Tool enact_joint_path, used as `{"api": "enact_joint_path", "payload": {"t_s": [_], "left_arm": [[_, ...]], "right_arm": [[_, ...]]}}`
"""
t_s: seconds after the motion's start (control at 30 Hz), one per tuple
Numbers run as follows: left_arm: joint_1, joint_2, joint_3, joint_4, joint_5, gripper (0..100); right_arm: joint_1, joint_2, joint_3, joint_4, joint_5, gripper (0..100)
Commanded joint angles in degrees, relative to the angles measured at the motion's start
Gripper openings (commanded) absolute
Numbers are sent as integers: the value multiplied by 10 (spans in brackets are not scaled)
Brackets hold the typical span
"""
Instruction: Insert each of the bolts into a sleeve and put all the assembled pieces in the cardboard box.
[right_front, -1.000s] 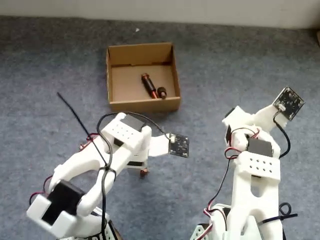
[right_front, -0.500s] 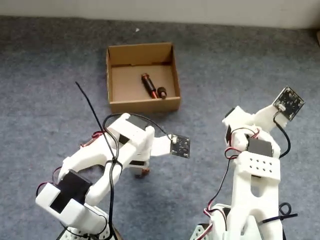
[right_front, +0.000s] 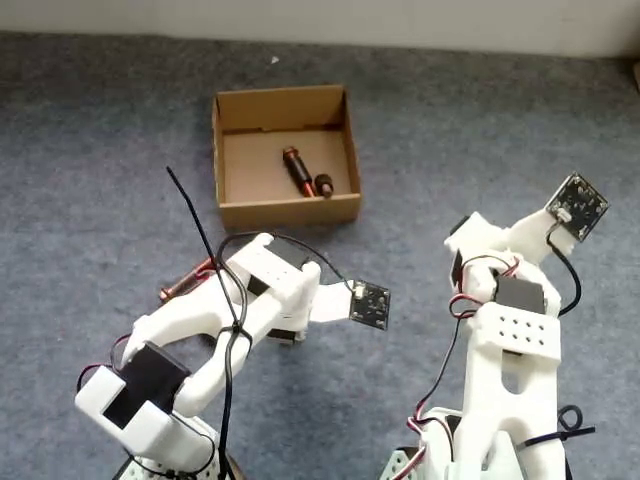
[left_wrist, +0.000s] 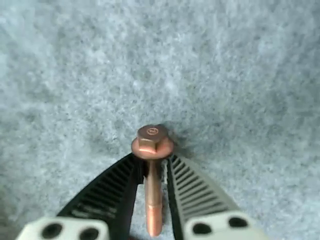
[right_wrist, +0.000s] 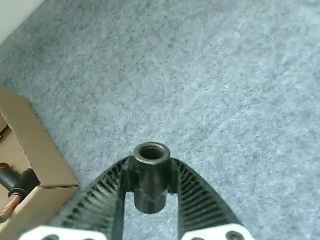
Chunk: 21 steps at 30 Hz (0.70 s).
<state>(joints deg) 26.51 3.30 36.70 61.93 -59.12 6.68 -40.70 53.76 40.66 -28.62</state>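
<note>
Since both hands were already loaded, I'd call this the mating step for one more pair. The left gripper (left_wrist: 152, 162) was clamped on a copper bolt (left_wrist: 152, 142), hex head out past the fingertips and low over the grey carpet (left_wrist: 240, 75), threaded end pointing back toward the wrist. I couldn't tell if the head was actually touching down. The right gripper (right_wrist: 151, 165) was pinched around a dark sleeve (right_wrist: 150, 192), open bore facing its wrist camera, with a corner of the cardboard box (right_wrist: 30, 145) just off to one side. From above, the left arm (right_front: 255, 300) sat just on the robot's side of the box (right_front: 285, 100), and the right arm (right_front: 505, 300) stood well apart from it on the robot's right. Next move, I reckon: bring the two grippers together and line the shank up with the bore. That looked fiddly, since the free end of the bolt pointed into the left wrist, so one arm probably needed to reorient. The box already held an assembled piece (right_front: 297, 170) and a second dark-ended one (right_front: 324, 185) touching it. What looked like another bolt (right_front: 185, 283) lay on the carpet near the box's front corner, half tucked under the left arm. Its black cable (right_front: 200, 230) looped up close by and could snag.
</note>
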Motion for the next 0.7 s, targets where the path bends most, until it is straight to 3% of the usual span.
{"api": "enact_joint_path", "payload": {"t_s": [0.0,0.3,0.37,0.53,0.67], "left_arm": [[-24,-22,-25,-15,33,5],[-62,-248,-23,11,132,5],[-63,-309,-23,18,158,5],[-88,-431,-23,20,233,5],[-108,-494,-23,18,326,5]], "right_arm": [[2,-19,-4,-12,-2,5],[-7,-25,-6,-9,-1,5],[-29,-25,-4,-8,2,5],[-110,-25,-4,-8,103,5],[-175,-56,-1,-7,131,5]]}}
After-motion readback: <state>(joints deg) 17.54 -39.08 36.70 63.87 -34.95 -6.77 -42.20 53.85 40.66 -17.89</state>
